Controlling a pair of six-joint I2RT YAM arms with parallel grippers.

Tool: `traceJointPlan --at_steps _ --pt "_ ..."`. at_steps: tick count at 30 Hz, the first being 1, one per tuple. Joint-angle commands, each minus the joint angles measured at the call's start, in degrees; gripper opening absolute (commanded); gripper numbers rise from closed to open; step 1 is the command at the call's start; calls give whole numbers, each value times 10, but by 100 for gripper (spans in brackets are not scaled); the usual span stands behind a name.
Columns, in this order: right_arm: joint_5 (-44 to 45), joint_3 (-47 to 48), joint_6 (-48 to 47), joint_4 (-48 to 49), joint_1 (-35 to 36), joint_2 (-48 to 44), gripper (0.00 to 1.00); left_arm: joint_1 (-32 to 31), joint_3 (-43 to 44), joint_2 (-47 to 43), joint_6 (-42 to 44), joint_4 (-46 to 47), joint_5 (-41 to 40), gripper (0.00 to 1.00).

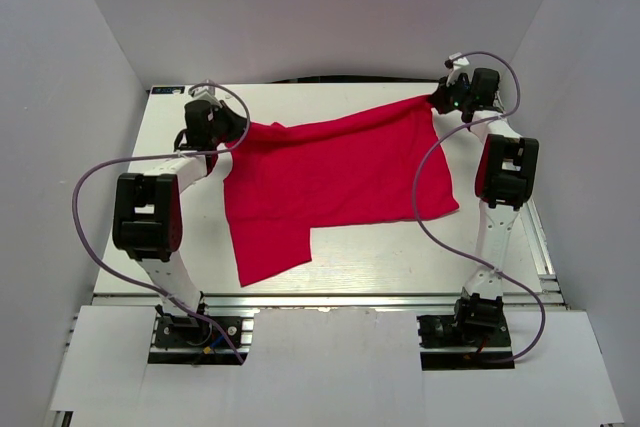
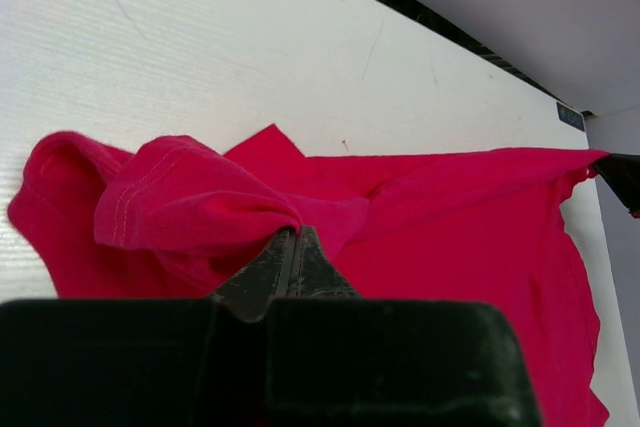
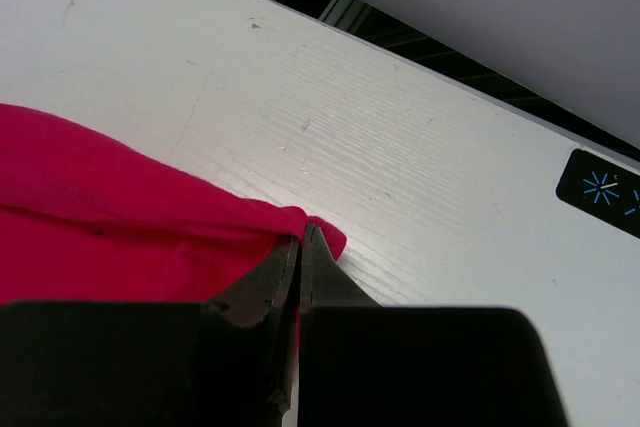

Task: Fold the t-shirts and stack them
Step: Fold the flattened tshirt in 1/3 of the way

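- Left gripper is clamped on a bunched corner of the red t-shirt.
- Right gripper pinches its far corner.
- Grey cable crosses over the t-shirt's right side.

Bright, even light casts soft shadows; the t-shirt is sharp, wrist-view foregrounds blurred.

We see one plain bright red t-shirt lying unfolded across the far half of the white table. Its far edge is pulled taut between the left and right corners. The left corner is bunched, and a longer flap reaches toward the near left.
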Motion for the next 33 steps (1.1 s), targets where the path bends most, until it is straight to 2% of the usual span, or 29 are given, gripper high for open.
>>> traceJointPlan --at_steps 1,13,23,33 --pt "-13 -11 4 24 -10 -47 0 3 -17 -49 -2 3 6 0" --pt "-103 -62 19 66 -34 -77 0 4 -53 -98 0 1 -11 0" --pt "-128 -96 -27 4 -43 -96 0 4 -91 -135 -2 -11 -12 0" --pt "-123 -100 -59 -50 -43 -92 0 4 -99 -111 1 -15 -2 0"
